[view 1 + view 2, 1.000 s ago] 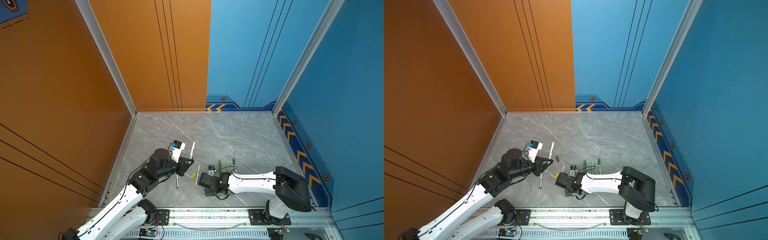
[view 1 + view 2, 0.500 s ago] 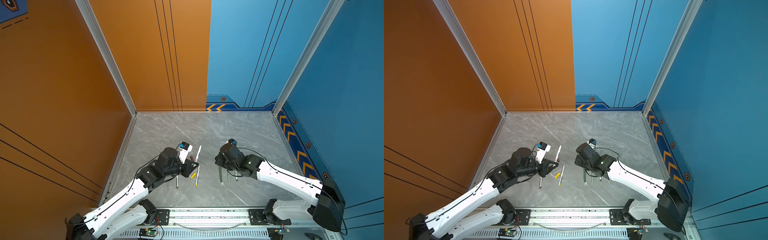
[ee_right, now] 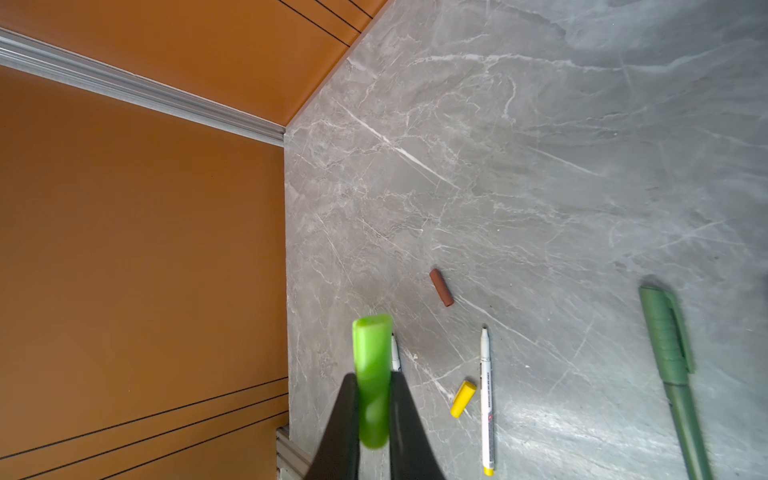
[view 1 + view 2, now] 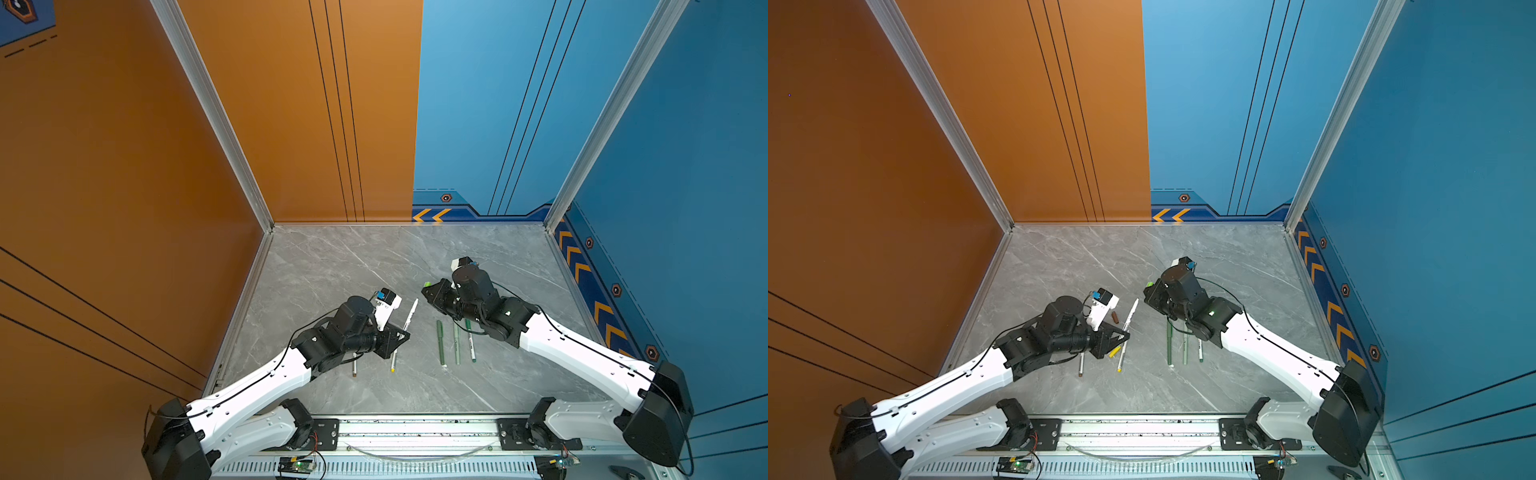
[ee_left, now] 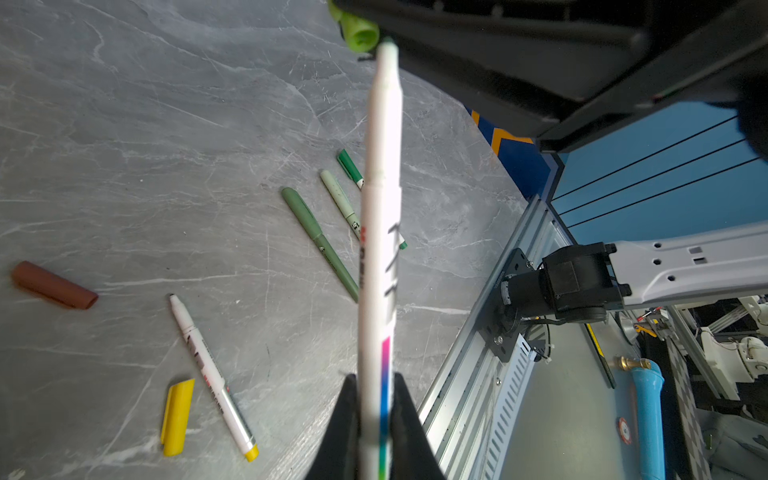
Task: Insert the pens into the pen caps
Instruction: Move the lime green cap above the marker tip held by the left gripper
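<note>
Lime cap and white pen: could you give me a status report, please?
Left gripper shut on white pen. Right gripper shut on lime cap. Pen tip near cap mouth, not inserted. Nothing between them.

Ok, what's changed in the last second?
The right hand swung farther back and higher as its arm unfolded; it is shut on the lime cap. The left hand, gripping the white pen, shifted right toward it. The green pens lie unmoved.
</note>
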Controlling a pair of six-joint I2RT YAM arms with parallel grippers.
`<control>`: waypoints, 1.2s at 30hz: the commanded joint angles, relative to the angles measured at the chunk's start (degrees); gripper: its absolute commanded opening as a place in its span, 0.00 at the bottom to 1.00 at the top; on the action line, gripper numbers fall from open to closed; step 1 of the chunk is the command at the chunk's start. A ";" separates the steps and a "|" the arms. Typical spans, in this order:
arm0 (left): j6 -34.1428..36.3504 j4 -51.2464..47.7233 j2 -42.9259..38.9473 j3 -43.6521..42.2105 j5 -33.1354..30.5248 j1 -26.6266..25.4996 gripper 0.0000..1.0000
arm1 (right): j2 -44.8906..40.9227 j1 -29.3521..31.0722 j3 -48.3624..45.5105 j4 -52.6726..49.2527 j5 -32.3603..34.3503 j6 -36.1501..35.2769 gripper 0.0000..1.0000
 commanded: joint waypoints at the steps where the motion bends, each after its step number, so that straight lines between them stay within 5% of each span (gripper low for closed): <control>1: -0.04 1.77 0.64 2.07 -0.84 -0.56 0.00 | -1.32 0.50 1.25 1.15 -1.88 0.86 0.00; 36: -0.15 1.36 -0.14 1.65 -2.10 -0.73 0.00 | -2.00 1.29 2.83 -1.03 -2.15 -1.74 0.00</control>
